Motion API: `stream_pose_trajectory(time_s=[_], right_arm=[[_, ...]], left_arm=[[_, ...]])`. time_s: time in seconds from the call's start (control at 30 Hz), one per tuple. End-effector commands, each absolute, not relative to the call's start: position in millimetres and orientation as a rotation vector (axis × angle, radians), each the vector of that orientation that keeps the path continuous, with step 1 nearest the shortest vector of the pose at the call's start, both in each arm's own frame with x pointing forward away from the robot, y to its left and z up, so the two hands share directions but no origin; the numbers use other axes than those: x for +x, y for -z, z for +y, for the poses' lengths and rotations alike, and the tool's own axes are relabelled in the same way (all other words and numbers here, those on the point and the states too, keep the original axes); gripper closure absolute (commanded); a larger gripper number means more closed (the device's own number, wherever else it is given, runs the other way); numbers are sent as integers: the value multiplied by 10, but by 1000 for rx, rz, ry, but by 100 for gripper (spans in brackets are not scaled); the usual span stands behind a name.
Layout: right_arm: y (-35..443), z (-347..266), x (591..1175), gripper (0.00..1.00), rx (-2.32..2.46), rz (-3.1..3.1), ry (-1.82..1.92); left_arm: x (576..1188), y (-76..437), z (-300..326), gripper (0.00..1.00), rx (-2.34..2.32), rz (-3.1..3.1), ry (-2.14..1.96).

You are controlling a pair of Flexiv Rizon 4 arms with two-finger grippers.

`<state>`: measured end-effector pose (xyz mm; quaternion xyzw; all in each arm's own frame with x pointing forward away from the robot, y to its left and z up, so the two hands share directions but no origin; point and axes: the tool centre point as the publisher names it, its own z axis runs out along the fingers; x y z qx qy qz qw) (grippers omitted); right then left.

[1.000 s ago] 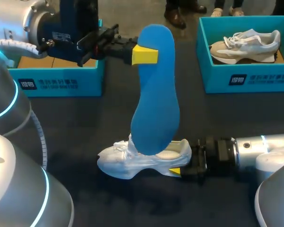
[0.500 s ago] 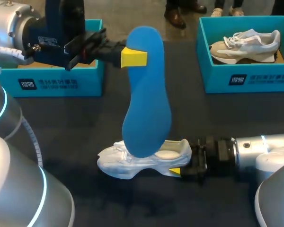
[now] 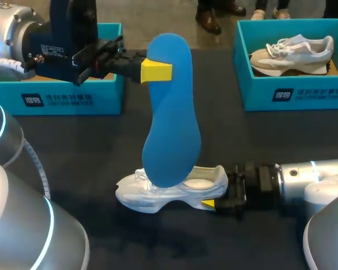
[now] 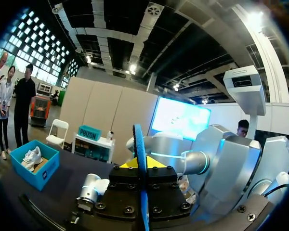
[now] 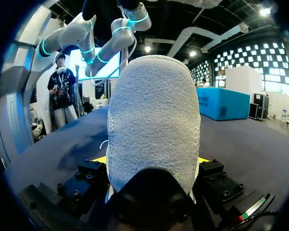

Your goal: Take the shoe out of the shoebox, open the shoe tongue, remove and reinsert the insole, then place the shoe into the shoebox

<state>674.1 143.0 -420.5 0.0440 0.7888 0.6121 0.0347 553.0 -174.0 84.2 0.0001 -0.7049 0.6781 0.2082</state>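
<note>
Holding still, your left gripper [image 3: 156, 71] pinches the blue insole [image 3: 170, 112] upright above the white shoe [image 3: 174, 191], which your right gripper [image 3: 214, 198] clamps at the heel, steadying it on the table [image 3: 101, 146].

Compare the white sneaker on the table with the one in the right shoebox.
Colour: the white sneaker is all white; the boxed sneaker is grey-white with tan panels. Place: the white sneaker sits on the table; the boxed sneaker lies in the teal shoebox. Hold: the right gripper clamps the white sneaker's heel; nothing touches the boxed sneaker. Both stand on their soles.
</note>
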Motion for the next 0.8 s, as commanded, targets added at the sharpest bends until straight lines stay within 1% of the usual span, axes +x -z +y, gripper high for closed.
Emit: stream_pose_trajectory(time_s=[0.03,0.07,0.1,0.43,0.8], right_arm=[[4207,1461,6716,97,130,2448,-1857],[4202,1455,6710,37,129,2449,-1855],[4199,1442,6705,0,132,2450,-1851],[4057,1243,6638,0,123,2479,-1790],[3762,1038,6651,0,83,2704,-1502]], left_arm=[[5535,-840,-1748,100,0,-1963,-1884],[5535,-840,-1748,100,0,-1963,-1884],[5535,-840,-1748,100,0,-1963,-1884],[5535,-840,-1748,100,0,-1963,-1884],[5535,-840,-1748,100,0,-1963,-1884]])
